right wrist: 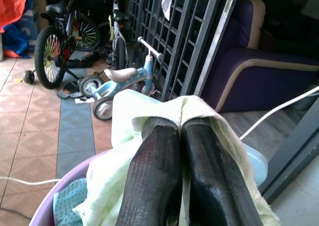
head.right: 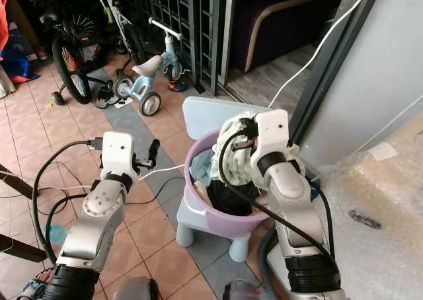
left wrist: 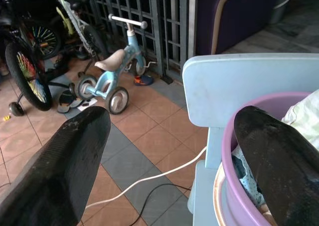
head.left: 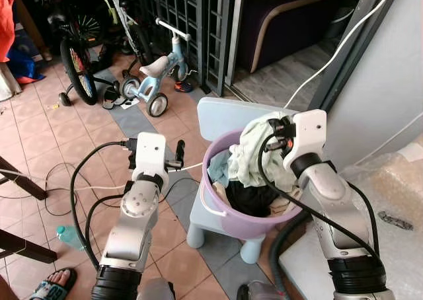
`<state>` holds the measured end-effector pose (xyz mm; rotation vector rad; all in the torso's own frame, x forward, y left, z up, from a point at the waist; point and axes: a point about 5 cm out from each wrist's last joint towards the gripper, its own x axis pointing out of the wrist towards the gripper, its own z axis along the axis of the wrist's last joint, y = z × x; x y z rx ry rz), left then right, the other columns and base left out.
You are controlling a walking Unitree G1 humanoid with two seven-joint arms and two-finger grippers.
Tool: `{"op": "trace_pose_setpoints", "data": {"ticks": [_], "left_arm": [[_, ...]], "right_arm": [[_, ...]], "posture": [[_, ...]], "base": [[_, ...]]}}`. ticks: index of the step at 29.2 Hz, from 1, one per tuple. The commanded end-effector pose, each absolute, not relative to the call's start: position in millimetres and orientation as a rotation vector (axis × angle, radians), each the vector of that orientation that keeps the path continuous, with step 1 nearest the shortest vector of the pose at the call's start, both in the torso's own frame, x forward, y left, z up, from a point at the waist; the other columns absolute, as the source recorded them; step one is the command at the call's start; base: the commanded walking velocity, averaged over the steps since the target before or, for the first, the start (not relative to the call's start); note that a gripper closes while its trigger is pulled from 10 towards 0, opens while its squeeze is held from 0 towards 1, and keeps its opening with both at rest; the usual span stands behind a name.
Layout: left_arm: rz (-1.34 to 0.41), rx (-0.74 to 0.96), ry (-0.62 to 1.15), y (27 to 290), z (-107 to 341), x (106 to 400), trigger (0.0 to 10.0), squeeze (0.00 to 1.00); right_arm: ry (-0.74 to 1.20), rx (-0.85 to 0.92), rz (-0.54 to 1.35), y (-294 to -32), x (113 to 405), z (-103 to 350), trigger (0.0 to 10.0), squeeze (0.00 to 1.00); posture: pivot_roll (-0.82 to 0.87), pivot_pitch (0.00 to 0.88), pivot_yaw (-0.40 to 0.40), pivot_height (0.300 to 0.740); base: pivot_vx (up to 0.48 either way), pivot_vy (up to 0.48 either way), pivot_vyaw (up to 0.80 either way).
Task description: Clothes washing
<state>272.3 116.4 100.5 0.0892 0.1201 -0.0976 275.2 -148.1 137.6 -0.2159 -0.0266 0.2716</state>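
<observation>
A purple laundry basket [head.left: 232, 225] full of clothes stands on a small light-blue chair [head.left: 225, 112]. My right gripper [right wrist: 180, 129] is shut on a pale green cloth [head.left: 254, 149] and holds it bunched up above the basket's far right rim. Lower in the basket lie a black garment [head.left: 248, 198] and a teal patterned cloth [head.left: 221, 168]. My left gripper [left wrist: 172, 117] is open and holds nothing. It hovers just left of the basket at rim height, with one black finger [head.left: 179, 150] pointing toward the chair back.
A blue toddler trike [head.left: 156, 75], a bicycle [head.left: 76, 63] and a metal gate [head.left: 186, 14] stand behind. White and black cables [head.left: 79, 187] cross the tiled floor. A grey hose [head.left: 285, 239] and a bubble-wrapped surface [head.left: 391, 189] are at right. A person's sandalled foot [head.left: 53, 284] is near left.
</observation>
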Motion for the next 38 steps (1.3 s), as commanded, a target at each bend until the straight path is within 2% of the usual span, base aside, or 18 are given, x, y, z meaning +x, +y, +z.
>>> {"op": "trace_pose_setpoints", "data": {"ticks": [1,4,9,13,20,24,32,38], "left_arm": [[-0.105,0.093,0.111,115,101,270,10.0,0.00],[-0.090,0.087,0.108,122,100,270,10.0,0.00],[-0.082,0.097,0.127,129,92,265,10.0,0.00],[-0.100,0.092,0.108,127,96,266,10.0,0.00],[-0.173,0.092,0.091,116,99,268,10.0,0.00],[-0.168,0.082,0.077,115,103,274,10.0,0.00],[-0.169,0.076,0.099,114,96,272,10.0,0.00],[-0.164,0.075,0.101,113,96,272,10.0,0.00]], "right_arm": [[-0.055,-0.263,0.308,-143,267,140,10.0,0.00],[-0.036,-0.280,0.295,-145,259,132,10.0,0.00],[-0.034,-0.239,0.162,-147,265,128,10.0,0.00],[-0.039,-0.173,0.054,-149,269,128,10.0,0.00],[-0.067,-0.186,0.036,-149,273,130,10.0,0.00],[-0.144,-0.240,-0.014,-159,288,149,10.0,0.00],[-0.201,-0.304,-0.152,-170,305,166,10.0,0.00],[-0.213,-0.315,-0.306,-199,315,178,10.0,0.00]], "posture": [[-0.04,0.073,0.045,0.740],[-0.04,0.047,0.038,0.740],[-0.04,0.010,0.031,0.740],[-0.04,0.007,0.046,0.740],[-0.05,0.010,0.059,0.740],[-0.06,0.020,0.057,0.740],[-0.06,0.019,0.049,0.740],[-0.06,0.018,0.042,0.740]], "base": [[0.000,0.000,-0.43],[0.000,0.000,-0.72],[0.000,0.000,-0.76],[0.000,0.000,-0.76],[0.000,0.000,-0.77],[0.000,-0.281,-0.70],[0.000,-0.312,-0.16],[0.000,-0.261,-0.78]]}}
